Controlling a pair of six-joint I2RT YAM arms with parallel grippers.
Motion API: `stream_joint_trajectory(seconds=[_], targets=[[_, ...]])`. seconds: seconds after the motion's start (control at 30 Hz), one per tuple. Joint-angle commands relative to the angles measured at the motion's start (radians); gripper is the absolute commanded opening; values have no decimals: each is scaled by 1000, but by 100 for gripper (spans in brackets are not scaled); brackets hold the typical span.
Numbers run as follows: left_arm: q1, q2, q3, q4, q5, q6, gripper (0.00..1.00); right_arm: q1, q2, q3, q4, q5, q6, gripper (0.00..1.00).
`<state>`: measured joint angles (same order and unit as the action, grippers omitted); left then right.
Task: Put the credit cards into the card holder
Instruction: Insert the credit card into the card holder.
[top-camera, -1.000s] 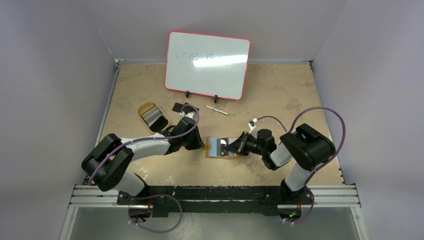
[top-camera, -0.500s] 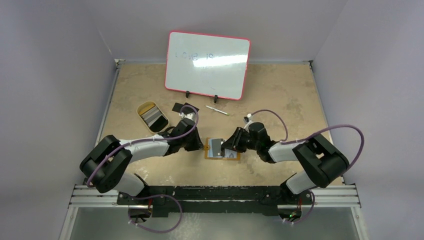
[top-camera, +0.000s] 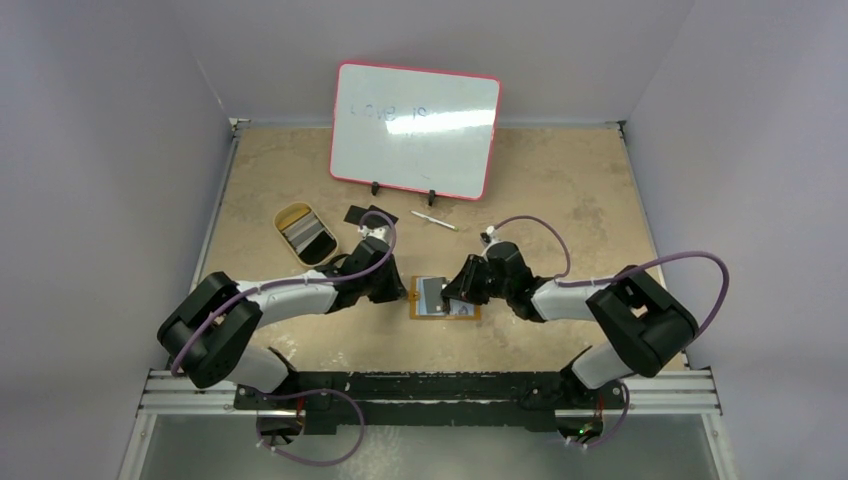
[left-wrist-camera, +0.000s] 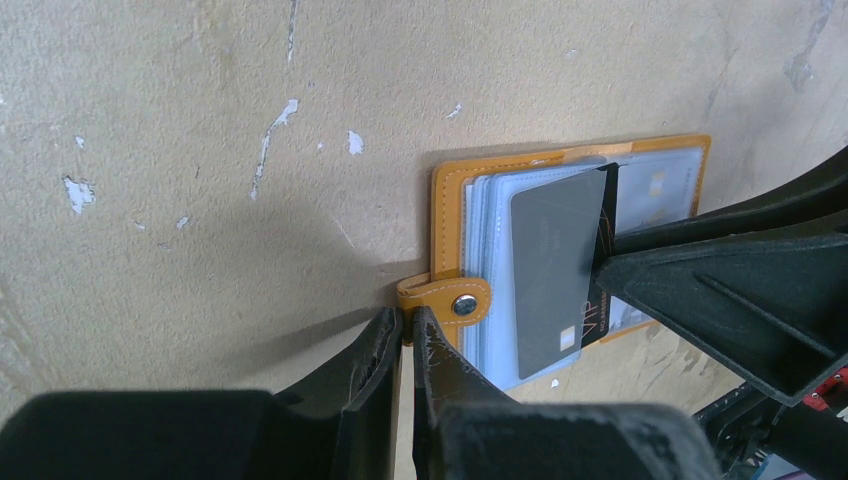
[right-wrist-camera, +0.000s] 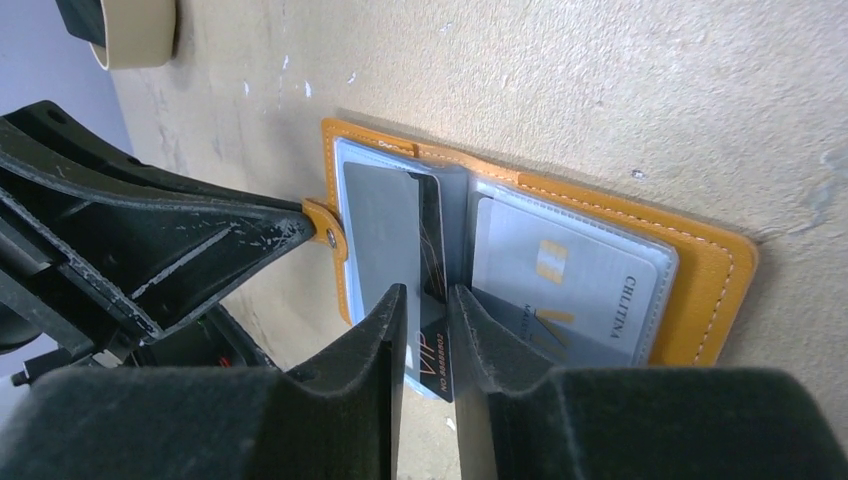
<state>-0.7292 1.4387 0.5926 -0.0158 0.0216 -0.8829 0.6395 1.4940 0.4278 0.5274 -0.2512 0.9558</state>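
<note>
Top external view, and the card holder (top-camera: 470, 313) lies open around the middle of the tabletop (top-camera: 560, 190), a little toward the near edge. The left gripper (top-camera: 402, 290) is at its left end and the right gripper (top-camera: 458, 296) over its pages. Out toward the left edge, the tin dish (top-camera: 285, 213) has spare cards (top-camera: 310, 235) in it, and a black card (top-camera: 362, 213) lies just beside it. A pen (top-camera: 435, 221) sits near the whiteboard (top-camera: 415, 130) at the far edge. So there's plenty left to load, by my reckoning.

Left wrist view now. Those fingers are closed to a sliver right at the tip of the snap tab (left-wrist-camera: 445, 297), apparently pinching it to pin the holder down. A dark card (left-wrist-camera: 550, 270) sits partway in the sleeve of the page nearest the tab, one end poking past the holder's edge.

Right wrist view. The fingers stand narrowly apart with the dark card's "VIP" end showing in the gap. It lies flat, so I'd call it nudged, not gripped. On the other page a pale card (right-wrist-camera: 570, 275) with a gold mark is fully sleeved. One card is home, then, one is going in and wants seating, and the ones by the dish haven't been fetched.
</note>
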Motion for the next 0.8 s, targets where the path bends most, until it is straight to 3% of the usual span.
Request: stream_joint_trajectory(seconds=[0.0,0.2,0.53,0.63,0.77], targets=[[-7,-21,-4,47,-3,-23,6,17,6,30,11,4,-8,21],[-6,-21,-3,54,-6,-31,6,18,1,10,40,-8,39,16],[-11,-15,-21,93,1,-61,5,19,63,-74,266,-4,177,13],[-11,-22,-28,93,-6,-68,4,19,36,-66,211,10,154,16],[-11,-61,-28,76,-38,-69,4,20,-58,-37,0,69,74,27]])
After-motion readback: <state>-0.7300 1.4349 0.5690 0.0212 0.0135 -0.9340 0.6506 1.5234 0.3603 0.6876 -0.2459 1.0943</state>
